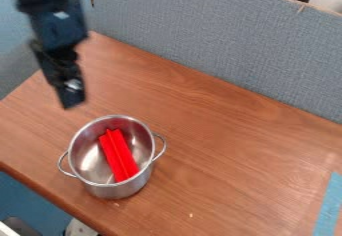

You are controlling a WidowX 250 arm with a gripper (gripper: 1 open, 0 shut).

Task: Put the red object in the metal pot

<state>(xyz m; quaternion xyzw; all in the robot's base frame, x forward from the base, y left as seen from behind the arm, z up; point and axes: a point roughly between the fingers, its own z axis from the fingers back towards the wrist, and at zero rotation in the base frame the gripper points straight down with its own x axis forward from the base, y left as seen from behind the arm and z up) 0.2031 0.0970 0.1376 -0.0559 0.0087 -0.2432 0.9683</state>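
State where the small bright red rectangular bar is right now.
The small bright red rectangular bar lies inside the round shiny steel pot, low and left in the camera view.

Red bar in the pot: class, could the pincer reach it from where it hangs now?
Probably yes. The red bar lies in the uncovered pot, nothing over it, and the open pincer hangs above the table beside the pot.
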